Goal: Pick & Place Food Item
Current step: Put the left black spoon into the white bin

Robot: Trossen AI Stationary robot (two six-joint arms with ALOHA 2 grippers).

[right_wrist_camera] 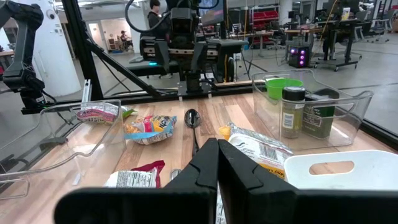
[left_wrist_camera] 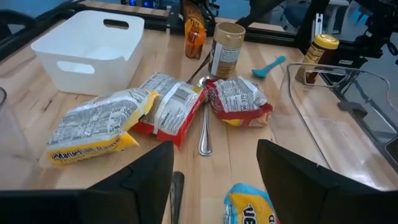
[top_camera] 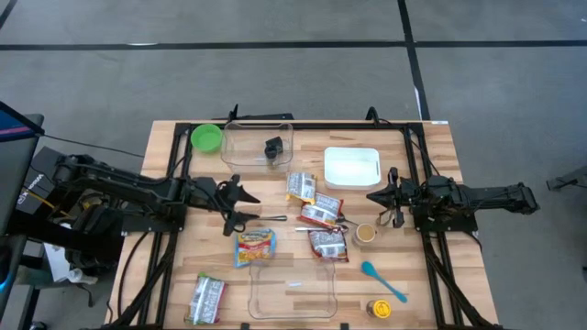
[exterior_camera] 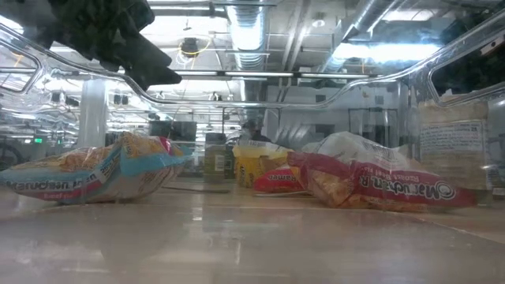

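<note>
A: Progress looks slight. The left gripper (top_camera: 246, 208) hangs with its jaws parted and nothing between them, just at 11 o'clock of the blue packet (top_camera: 255, 246), which lies flat on the desk (top_camera: 431, 284). I can't say which packet is meant, but that one sits nearest.

B: And the right gripper (top_camera: 374, 196)?

A: Clenched on nothing, waiting at 3 o'clock of the packet cluster. Nothing is lifted, and the near bin (top_camera: 292, 291) at 6 o'clock holds no food, so I judge the picking and the placing both remain.

B: What are the things like?

A: The packets are crinkly plastic pillows, soft-edged and puffed; two red ones (left_wrist_camera: 239, 102) and a yellow one (left_wrist_camera: 93, 127) lie bunched at the desk's centre, another packet (top_camera: 206, 298) at 7 o'clock. A metal spoon (left_wrist_camera: 205, 124) lies among them, thin and shiny. The two clear bins are hard, glossy, rounded rectangles; the far bin (top_camera: 257, 144) at 12 o'clock holds a dark object. The white tub (top_camera: 352, 167) is matte plastic with handle slots. The desk is pale, smooth wood planking.
</note>
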